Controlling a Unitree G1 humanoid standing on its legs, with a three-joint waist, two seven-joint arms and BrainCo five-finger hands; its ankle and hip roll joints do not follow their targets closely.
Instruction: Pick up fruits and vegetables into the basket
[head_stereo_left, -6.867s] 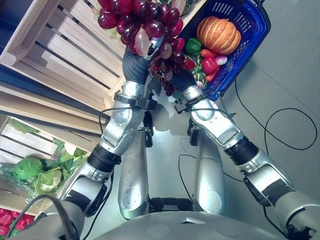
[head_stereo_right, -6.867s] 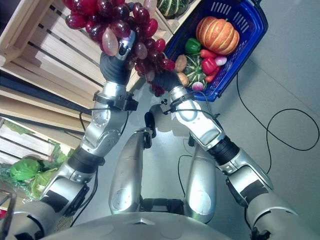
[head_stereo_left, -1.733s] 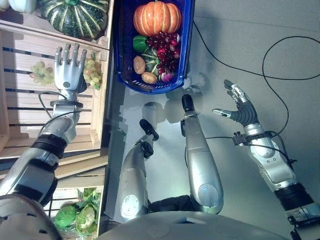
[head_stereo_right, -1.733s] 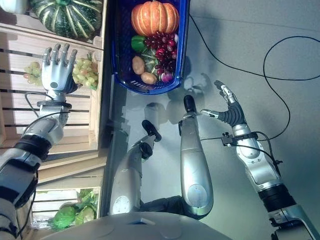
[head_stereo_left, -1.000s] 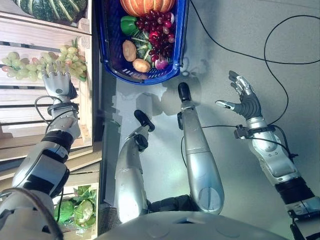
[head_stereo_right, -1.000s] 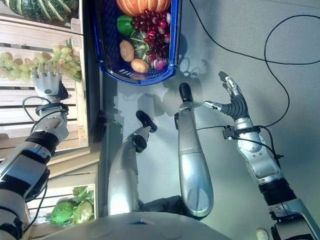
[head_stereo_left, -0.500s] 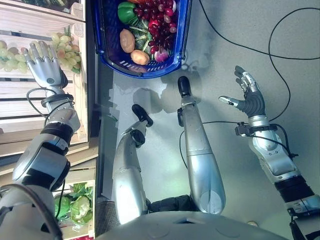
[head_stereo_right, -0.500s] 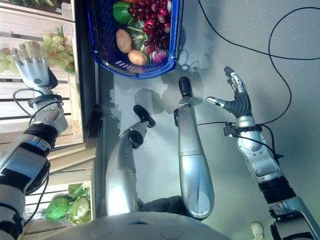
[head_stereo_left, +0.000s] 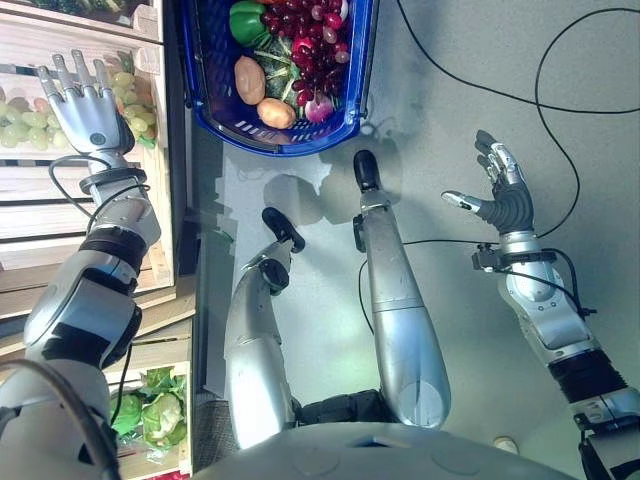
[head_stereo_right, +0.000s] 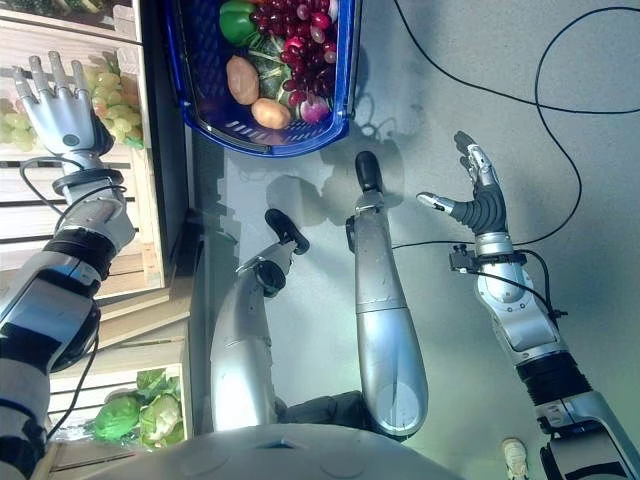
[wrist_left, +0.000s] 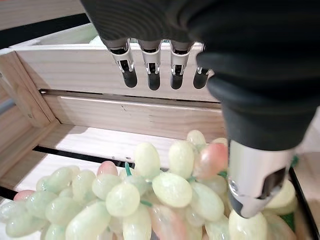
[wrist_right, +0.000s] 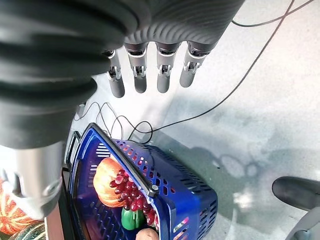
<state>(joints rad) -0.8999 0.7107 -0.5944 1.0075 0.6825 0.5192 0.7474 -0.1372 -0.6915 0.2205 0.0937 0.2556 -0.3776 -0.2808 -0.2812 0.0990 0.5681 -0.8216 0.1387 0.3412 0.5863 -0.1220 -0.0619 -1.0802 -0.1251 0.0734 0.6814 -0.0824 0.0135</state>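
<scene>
My left hand (head_stereo_left: 88, 112) is spread wide, right over the green grapes (wrist_left: 150, 192) in the wooden crate (head_stereo_left: 40, 215). The bunch lies long across the crate, under my palm. My right hand (head_stereo_left: 500, 195) is spread too, far from the blue basket (head_stereo_left: 205, 95).
</scene>
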